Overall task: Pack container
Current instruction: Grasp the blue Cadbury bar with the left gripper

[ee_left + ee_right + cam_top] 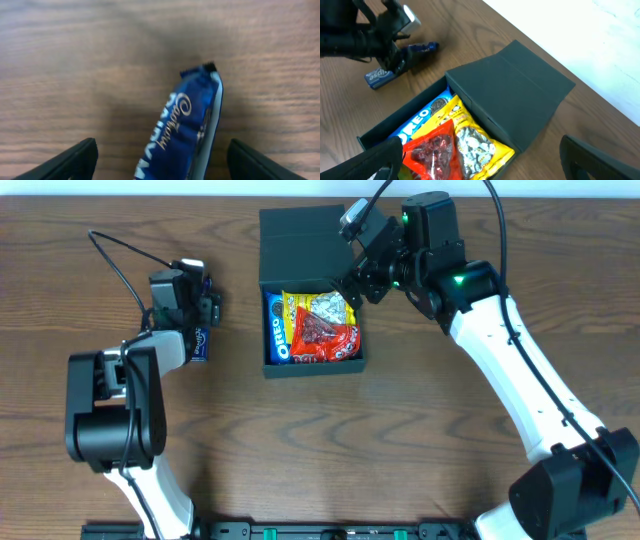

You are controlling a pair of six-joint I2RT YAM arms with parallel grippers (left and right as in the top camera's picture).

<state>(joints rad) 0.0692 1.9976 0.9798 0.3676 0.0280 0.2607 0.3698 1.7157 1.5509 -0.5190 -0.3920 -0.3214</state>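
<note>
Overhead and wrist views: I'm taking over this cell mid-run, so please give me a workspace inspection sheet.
Surface: brown wood-grain table.
Job's things: container open, lid tilted back; Oreo packet, yellow packet and red packet inside; blue Cadbury bar on the table to its left.
Clutter: nothing seen.
Grippers: left gripper open, straddling the bar; right gripper open, over the container's far right corner.
Cables: black cable loops off left arm; black cables arc off right arm.
Surroundings: white strip beyond far edge; dark rail at near edge.
</note>
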